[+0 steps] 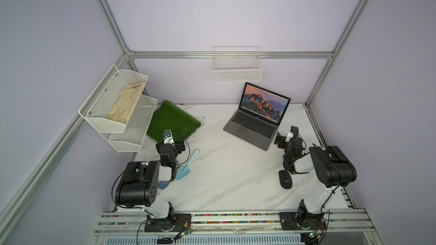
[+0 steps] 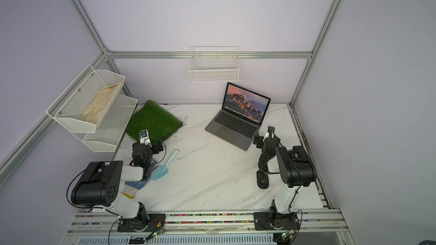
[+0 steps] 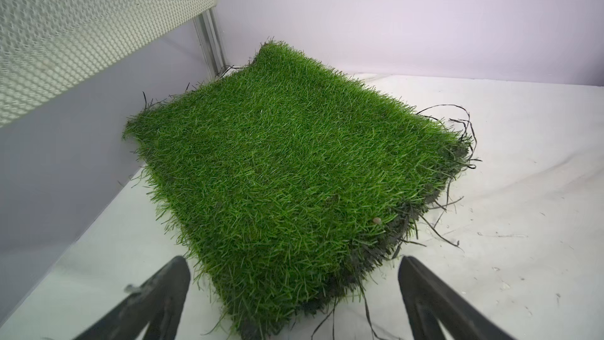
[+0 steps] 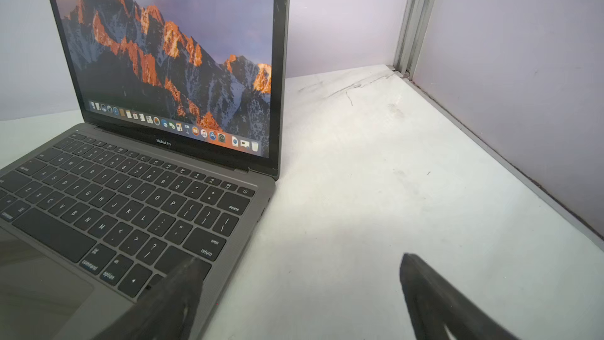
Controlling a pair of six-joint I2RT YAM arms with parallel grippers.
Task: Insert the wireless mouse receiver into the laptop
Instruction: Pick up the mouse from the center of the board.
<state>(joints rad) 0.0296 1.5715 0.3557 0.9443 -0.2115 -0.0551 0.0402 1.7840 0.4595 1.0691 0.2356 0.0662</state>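
Observation:
The laptop (image 1: 257, 119) stands open at the back right of the white table, its screen showing an orange mountain picture; both top views show it, the other at laptop (image 2: 238, 120). My right gripper (image 1: 286, 134) hovers just off the laptop's right edge, open and empty. In the right wrist view one of its fingers (image 4: 176, 292) overlaps the keyboard corner of the laptop (image 4: 137, 191), the other is over bare table. My left gripper (image 3: 294, 266) is open and empty over the near corner of a grass mat. The wireless mouse receiver shows in no view.
A black oval mouse (image 1: 285, 180) lies beside the right arm. A green grass mat (image 1: 173, 120) sits at the back left, with a pale blue trowel (image 1: 187, 166) in front of it. White mesh shelves (image 1: 118, 104) hang on the left wall, a wire basket (image 1: 237, 67) on the back wall.

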